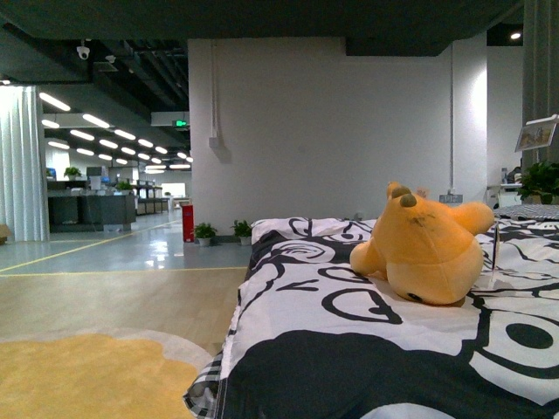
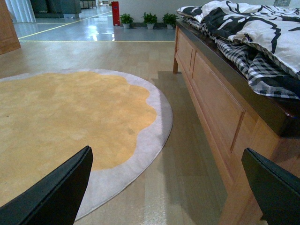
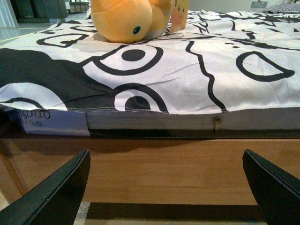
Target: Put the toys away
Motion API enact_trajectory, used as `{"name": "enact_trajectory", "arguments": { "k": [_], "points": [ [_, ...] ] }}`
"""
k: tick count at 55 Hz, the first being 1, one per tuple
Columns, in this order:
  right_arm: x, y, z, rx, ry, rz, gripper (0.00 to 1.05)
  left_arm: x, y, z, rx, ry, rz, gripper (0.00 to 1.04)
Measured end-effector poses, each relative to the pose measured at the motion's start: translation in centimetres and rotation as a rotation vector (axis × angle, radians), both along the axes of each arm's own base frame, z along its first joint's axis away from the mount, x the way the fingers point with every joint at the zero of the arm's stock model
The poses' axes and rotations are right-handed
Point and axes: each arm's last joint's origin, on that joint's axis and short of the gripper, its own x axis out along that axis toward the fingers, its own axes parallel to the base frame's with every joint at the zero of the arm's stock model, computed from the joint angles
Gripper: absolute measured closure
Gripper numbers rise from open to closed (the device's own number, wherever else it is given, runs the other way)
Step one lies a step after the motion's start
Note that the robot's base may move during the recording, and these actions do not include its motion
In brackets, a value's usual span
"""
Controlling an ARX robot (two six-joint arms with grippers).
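Note:
An orange-yellow plush animal [image 1: 430, 246] lies on the bed's black-and-white cover [image 1: 349, 332], right of the middle in the front view. It also shows in the right wrist view [image 3: 127, 18], far beyond the gripper on the cover. My right gripper [image 3: 166, 187] is open and empty, low in front of the bed's wooden side. My left gripper [image 2: 168, 187] is open and empty, low over the wooden floor beside the bed frame [image 2: 213, 101]. Neither arm shows in the front view.
A round yellow rug [image 2: 65, 112] with a grey border lies on the floor left of the bed. The cover hangs over the bed's edge [image 3: 154, 115]. Potted plants [image 2: 150, 18] and a red extinguisher [image 2: 115, 12] stand by the far wall.

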Motion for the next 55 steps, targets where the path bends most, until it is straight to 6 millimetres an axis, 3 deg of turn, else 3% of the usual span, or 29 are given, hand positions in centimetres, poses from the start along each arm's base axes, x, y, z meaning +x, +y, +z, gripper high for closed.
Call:
{"name": "enact_trajectory", "arguments": {
  "k": [26, 34, 55],
  "points": [
    [0.0, 0.0, 0.0, 0.0, 0.0, 0.0, 0.07, 0.0, 0.0, 0.0, 0.0, 0.0, 0.0, 0.06],
    [0.3, 0.1, 0.2, 0.078, -0.005, -0.285, 0.07, 0.0, 0.0, 0.0, 0.0, 0.0, -0.001, 0.06],
    [2.1, 1.8, 6.2, 0.163, -0.135, -0.165, 0.07, 0.0, 0.0, 0.0, 0.0, 0.0, 0.0, 0.06]
  ]
}}
